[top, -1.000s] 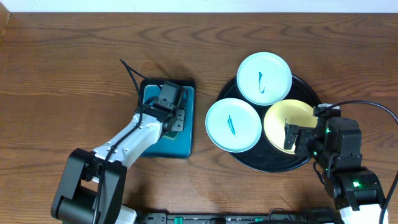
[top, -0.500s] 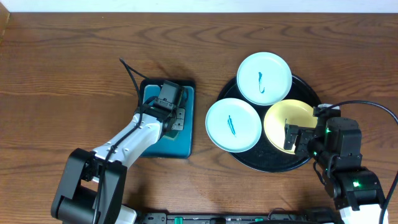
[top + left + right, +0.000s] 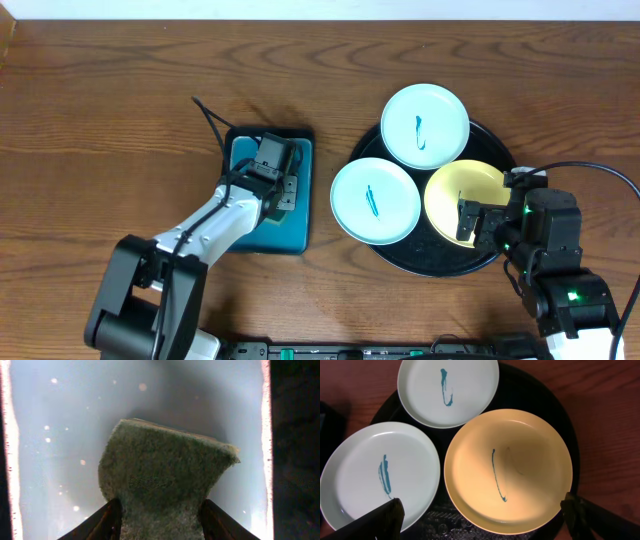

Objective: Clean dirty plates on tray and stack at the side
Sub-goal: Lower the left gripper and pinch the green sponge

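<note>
Plates [image 3: 375, 200] on tray [image 3: 432, 262]; right tool [image 3: 482, 517] spread wide above; left tool [image 3: 160, 512], pointing down, pinches sponge [image 3: 165, 460].

You are at a robot test bench, a lab sort of place: a bare wood-grain table [image 3: 110, 90] against a white wall [image 3: 330, 8], a left arm [image 3: 205, 228] and a right arm [image 3: 550, 255] at its near edge, a loose black cable [image 3: 590, 168], and scribble-marked plates [image 3: 530, 460] ahead of the right fingers [image 3: 385, 517].
</note>
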`<control>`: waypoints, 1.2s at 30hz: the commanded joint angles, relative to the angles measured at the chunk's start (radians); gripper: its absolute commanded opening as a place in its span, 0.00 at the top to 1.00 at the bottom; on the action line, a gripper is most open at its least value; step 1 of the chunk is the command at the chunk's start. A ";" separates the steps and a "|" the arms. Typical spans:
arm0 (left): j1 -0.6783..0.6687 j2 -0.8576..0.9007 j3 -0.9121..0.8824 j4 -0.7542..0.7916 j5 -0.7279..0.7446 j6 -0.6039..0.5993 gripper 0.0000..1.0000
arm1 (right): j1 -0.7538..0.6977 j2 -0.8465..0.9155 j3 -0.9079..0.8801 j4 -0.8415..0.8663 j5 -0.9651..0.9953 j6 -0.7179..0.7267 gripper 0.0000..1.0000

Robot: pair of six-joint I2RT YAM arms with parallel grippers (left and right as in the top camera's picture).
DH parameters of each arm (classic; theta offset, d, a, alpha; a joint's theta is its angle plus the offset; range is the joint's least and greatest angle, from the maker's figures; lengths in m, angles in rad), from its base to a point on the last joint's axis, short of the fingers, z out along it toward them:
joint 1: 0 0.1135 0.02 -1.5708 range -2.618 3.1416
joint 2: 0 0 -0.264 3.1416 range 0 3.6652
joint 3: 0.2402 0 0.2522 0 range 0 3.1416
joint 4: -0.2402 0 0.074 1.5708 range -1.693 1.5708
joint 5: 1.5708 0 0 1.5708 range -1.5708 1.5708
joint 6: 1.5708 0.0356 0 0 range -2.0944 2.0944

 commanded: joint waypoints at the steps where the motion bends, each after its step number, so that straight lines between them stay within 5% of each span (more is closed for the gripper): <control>1: 0.000 0.062 -0.023 0.002 -0.009 -0.019 0.48 | -0.005 0.000 0.019 -0.001 -0.004 0.012 0.01; 8: 0.000 0.127 -0.023 0.001 -0.009 -0.041 0.69 | -0.005 0.000 0.019 -0.001 -0.004 0.011 0.01; 12: 0.000 0.115 -0.023 0.001 -0.010 -0.040 0.69 | -0.005 0.000 0.019 -0.001 -0.004 0.011 0.01; 22: 0.000 -0.039 -0.023 -0.019 -0.010 -0.040 0.39 | -0.005 0.000 0.019 -0.002 -0.004 0.011 0.01; 36: 0.000 -0.080 -0.023 -0.038 -0.010 -0.040 0.39 | -0.005 0.000 0.019 -0.003 -0.004 0.012 0.01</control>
